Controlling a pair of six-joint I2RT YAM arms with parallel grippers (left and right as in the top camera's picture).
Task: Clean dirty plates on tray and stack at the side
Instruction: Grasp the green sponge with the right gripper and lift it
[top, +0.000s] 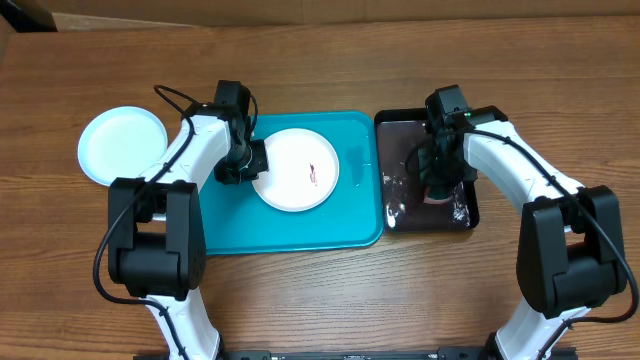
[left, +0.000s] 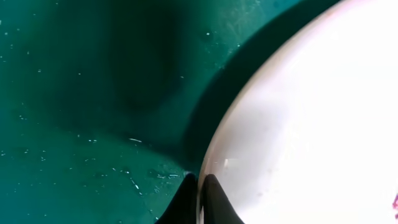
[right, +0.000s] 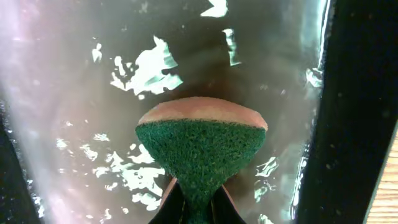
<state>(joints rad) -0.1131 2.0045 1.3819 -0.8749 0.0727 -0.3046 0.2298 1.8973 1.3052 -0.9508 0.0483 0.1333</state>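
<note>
A white plate with a red-brown smear lies on the turquoise tray. My left gripper is at the plate's left rim. In the left wrist view its fingertips are shut on the plate's edge, with the tray floor below. A second pale plate rests on the table, left of the tray. My right gripper hangs over the black tray. It is shut on a green and pink sponge, pinched between its jaws.
The glossy black tray holds a thin film of water with bright reflections and stands right beside the turquoise tray. Both arms reach in from the near edge. Wooden table shows on every side of the trays.
</note>
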